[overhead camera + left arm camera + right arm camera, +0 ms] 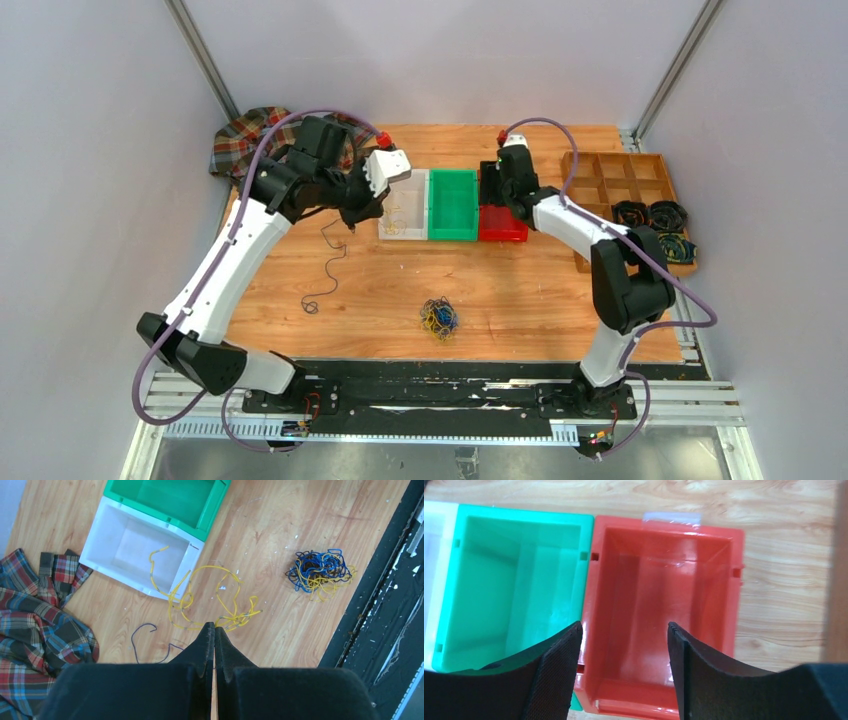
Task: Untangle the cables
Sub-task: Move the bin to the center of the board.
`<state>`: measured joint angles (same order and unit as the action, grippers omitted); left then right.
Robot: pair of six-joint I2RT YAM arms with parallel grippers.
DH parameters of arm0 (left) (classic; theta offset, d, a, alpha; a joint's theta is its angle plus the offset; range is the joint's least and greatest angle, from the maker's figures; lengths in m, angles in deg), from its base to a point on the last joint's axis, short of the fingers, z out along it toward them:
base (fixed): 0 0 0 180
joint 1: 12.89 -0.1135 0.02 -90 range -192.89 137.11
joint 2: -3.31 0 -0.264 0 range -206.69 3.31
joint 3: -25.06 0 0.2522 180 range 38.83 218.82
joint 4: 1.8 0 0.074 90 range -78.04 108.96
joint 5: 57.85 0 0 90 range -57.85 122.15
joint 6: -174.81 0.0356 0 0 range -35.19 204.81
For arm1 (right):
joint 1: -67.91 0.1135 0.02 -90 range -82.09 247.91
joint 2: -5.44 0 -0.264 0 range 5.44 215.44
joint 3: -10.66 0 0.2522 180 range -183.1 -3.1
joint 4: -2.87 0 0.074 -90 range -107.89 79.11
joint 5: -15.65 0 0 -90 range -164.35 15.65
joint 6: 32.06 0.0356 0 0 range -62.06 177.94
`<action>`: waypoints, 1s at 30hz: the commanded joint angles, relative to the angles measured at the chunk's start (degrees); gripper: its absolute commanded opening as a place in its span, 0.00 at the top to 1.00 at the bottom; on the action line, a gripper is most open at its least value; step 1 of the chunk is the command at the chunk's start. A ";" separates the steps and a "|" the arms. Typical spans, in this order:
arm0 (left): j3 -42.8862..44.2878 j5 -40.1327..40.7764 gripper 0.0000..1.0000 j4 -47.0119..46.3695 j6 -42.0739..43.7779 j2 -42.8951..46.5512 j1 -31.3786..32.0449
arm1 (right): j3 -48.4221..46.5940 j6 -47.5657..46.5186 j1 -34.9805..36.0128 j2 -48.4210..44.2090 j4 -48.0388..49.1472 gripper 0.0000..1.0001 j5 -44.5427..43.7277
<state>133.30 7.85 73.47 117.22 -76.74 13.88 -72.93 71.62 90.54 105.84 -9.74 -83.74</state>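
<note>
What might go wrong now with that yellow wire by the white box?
The yellow cable, seemingly pinched in the shut left claw, dangles across the white bin's rim, so it may snag there or drop partly outside. Its loops hang near the loose dark wire on the table and might tangle with it.

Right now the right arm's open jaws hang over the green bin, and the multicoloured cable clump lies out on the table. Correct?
One thing is off. The right gripper, jaws open, hangs over the red bin, not the green bin beside it, as the right wrist view shows. The cable clump does lie out on the table.
</note>
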 commanded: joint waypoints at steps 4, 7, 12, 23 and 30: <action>-0.96 -1.55 0.99 -1.84 -0.49 3.72 -0.73 | -3.63 -0.68 5.70 5.04 -1.59 0.42 2.71; -0.79 -1.72 1.00 -1.92 -0.62 4.31 -0.79 | -3.76 -0.46 7.21 6.61 -1.58 0.47 2.63; -1.12 -2.21 0.99 -2.05 -0.89 5.20 -0.92 | -3.30 0.43 10.36 7.27 -1.11 0.54 2.27; -2.72 -4.20 1.00 -4.33 -2.04 4.16 -0.90 | -3.31 7.07 17.34 3.90 -3.71 0.39 -2.63; -1.52 -10.90 0.99 -9.26 -4.36 -3.81 -0.78 | 1.66 8.90 13.86 -9.96 -4.10 0.24 -4.32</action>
<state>130.74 2.37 69.15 115.14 -75.48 13.44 -74.04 77.82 107.46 106.13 -13.61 -85.81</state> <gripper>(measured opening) 0.009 0.750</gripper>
